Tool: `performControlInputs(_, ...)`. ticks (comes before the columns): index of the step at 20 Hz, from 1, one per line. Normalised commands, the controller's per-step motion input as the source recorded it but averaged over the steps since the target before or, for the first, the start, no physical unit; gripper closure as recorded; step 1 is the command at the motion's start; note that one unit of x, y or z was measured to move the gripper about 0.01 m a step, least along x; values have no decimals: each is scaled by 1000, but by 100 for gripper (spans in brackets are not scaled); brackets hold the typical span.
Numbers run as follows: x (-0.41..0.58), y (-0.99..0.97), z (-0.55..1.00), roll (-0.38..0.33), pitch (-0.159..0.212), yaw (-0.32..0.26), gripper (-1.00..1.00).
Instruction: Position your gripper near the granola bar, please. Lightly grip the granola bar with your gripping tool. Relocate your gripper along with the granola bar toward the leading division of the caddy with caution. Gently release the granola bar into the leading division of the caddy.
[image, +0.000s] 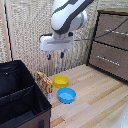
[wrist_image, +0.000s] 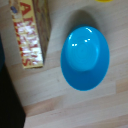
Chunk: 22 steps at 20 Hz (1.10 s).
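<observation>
The granola bar (image: 44, 81), a flat yellow-orange carton with red and brown lettering, stood on its edge on the bench, just beside the caddy (image: 20, 95). The caddy was a large black bin with two compartments, the leading division (image: 22, 107) brownish on its outer wall.

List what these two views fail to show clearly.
- Granola bar: exterior view, its lower part is hidden behind the caddy wall; wrist view, cut off at the edge, print blurred.
- Gripper: absent from the wrist view.
- Yellow bowl: wrist view, only a sliver shows.
</observation>
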Motion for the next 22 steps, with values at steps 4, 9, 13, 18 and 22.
performControlInputs(4,283,488,-188,-17,0,-89,-100)
performControlInputs(9,415,257,-330,-4,0,7,-100)
performControlInputs(13,464,119,-299,0,0,82,-100)
performControlInputs(18,395,67,-231,0,0,104,-100)
performControlInputs(22,328,-97,-199,-8,0,218,-100)
